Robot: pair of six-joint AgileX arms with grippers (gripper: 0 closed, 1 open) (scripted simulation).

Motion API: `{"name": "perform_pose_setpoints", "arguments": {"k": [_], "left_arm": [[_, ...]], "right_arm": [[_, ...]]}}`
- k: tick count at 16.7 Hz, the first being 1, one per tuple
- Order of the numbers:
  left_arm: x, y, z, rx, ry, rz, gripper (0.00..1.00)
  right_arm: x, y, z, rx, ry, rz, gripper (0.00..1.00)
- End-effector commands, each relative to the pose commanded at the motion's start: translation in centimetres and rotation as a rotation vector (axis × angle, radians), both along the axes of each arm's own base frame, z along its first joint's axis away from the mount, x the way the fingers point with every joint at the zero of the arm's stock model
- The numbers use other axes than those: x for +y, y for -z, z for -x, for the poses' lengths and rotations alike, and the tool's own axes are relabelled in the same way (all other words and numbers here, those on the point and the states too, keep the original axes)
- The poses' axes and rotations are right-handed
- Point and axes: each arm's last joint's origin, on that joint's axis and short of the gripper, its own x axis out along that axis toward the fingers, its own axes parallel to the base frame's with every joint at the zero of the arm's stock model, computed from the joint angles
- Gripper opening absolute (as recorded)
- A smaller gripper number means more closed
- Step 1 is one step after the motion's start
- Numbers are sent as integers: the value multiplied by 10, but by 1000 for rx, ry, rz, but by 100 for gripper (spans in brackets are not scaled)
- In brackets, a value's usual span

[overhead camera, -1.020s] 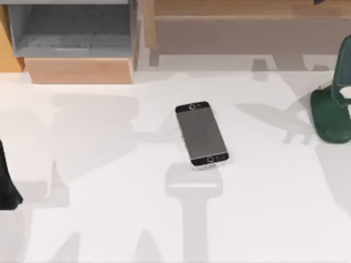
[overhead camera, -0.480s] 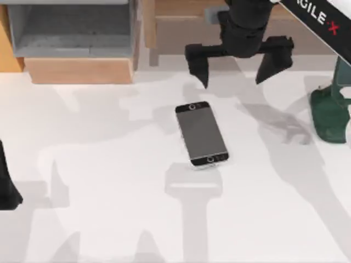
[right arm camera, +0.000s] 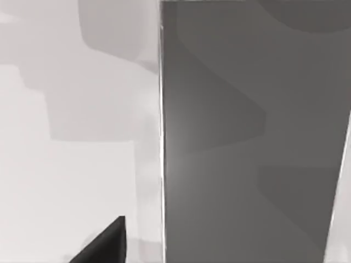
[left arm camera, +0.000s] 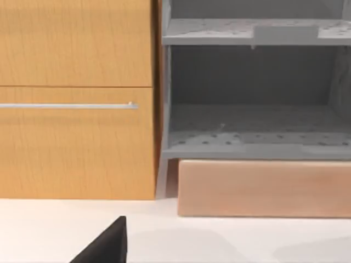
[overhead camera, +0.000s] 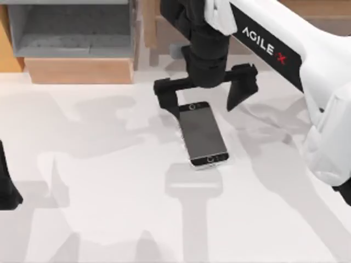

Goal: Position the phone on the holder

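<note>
Since half a second ago, our right arm has swung in from the far edge, and its right claw [overhead camera: 204, 96] now hangs over the far end of the phone [overhead camera: 201, 134].

From above, the phone lies flat, screen up, near the middle of the white counter [overhead camera: 109, 208], its home button end toward 6 o'clock. The claw's two dark fingers [overhead camera: 164, 98] are spread wide, one at about 9 o'clock of the phone's far end, the other at about 2 o'clock, and grip nothing. Our left arm [overhead camera: 6, 183] sits parked at the counter's left edge.

From the left wrist, we see an orange cabinet [left arm camera: 77, 98], a grey shelf unit [left arm camera: 252, 98] and a pale wooden block [left arm camera: 263, 189] beyond the counter. We cannot tell how that claw stands.

From the right wrist, the phone's dark screen [right arm camera: 252, 142] lies close below, with its pale rim running beside the bare counter.

We judge this to be the approach for the pick-up. Next, the claw should centre over the phone's width, lower, and close across its long edges before carrying it toward the holder.
</note>
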Motion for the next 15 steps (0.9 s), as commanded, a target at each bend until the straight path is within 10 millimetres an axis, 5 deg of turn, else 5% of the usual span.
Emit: {"name": "perform_pose_setpoints", "arguments": {"k": [6,15], "left_arm": [[0,0,0,0,0,0,100],[0,0,0,0,0,0,100]], "right_arm": [[0,8,-2,-1,1,-1,100],[0,78,0,0,0,0,100]]}}
